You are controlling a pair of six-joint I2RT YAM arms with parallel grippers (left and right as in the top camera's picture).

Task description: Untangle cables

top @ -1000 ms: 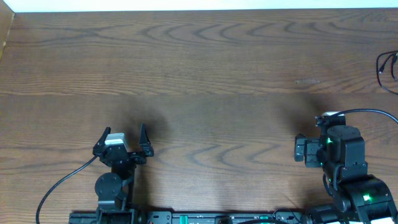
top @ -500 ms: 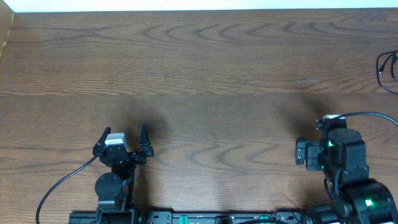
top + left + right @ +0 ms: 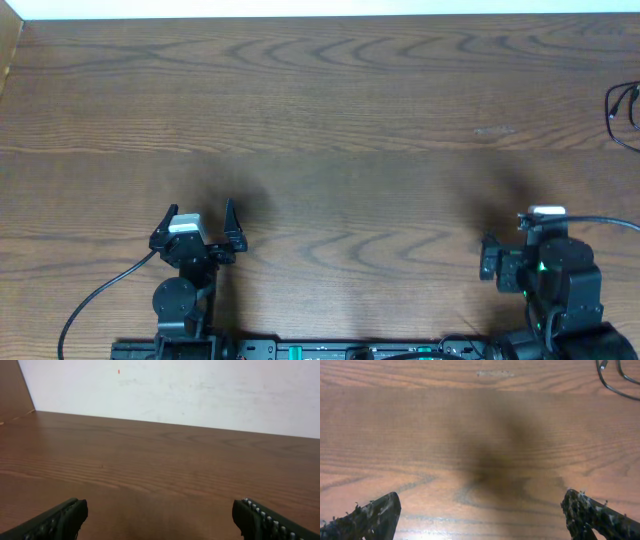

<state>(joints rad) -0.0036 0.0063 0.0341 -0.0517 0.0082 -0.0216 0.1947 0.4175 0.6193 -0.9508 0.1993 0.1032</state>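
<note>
The left pincer (image 3: 200, 212) sits near the front edge of the table (image 3: 330, 100), on the left, with its jaws spread wide and nothing between them. The right pincer (image 3: 482, 520) is at the front right, looking down at the wood, also spread wide and holding nothing. A black cable (image 3: 620, 108) lies at the table's right edge, well apart from both pincers and partly out of view.

Even overhead light, soft shadows, mild blur.
</note>
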